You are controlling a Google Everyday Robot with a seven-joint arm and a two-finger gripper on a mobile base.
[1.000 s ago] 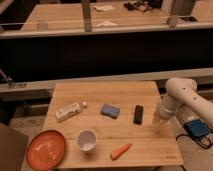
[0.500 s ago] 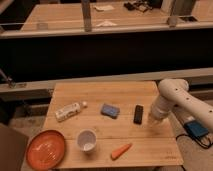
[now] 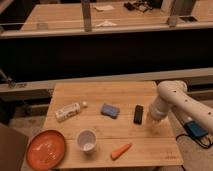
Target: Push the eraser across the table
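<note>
The clenched gripper is held low over the light wooden table; the small flat black eraser lies just beside it. The long edge should be contacted squarely, mid-length.

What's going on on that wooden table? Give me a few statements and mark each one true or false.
The gripper sits just right of the eraser in the picture, closed. True.
The eraser lies on the orange plate. False: it lies on the bare table; the plate is at the front left corner.
The carrot lies near the table's front edge. True.
The white cup is tipped over. False: the cup stands upright.
</note>
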